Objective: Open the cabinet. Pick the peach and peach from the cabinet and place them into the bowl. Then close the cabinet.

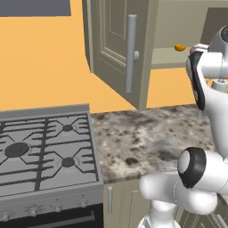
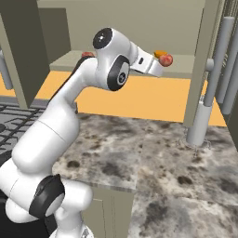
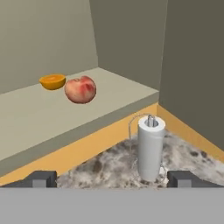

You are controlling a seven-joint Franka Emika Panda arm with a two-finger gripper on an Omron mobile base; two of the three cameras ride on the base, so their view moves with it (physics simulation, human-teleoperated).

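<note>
1. Cabinet (image 1: 116, 44): olive-grey wall unit above the counter, both doors swung out, long grey bar handle (image 1: 131, 53) on the left door. Open so the arm can reach the inner shelf; the opening step looks done, the closing step is not yet done.

2. Counter (image 2: 139, 148): mottled stone top below the cabinet, gas stove (image 1: 44, 151) set into it at the left. Bare stretch directly under the shelf gives the arm room to work.

3. Paper towel roll (image 3: 150, 148): white, upright on a wire holder, on the counter at the right beneath the shelf edge. Not part of the task; a likely obstacle if the arm descends on that side.

4. End effector (image 3: 112, 178): fingers spread wide, holding nothing, raised to shelf height and pointed into the cabinet. Judged to be lined up for a first pick.

5. Reddish-pink peach (image 3: 80, 89): on the shelf (image 3: 48, 113), towards its far side, nearest of the 3 fruits to the hand.

6. Orange: just beside the pink peach, slightly farther back and left; looks flattened or halved from this angle.
</note>
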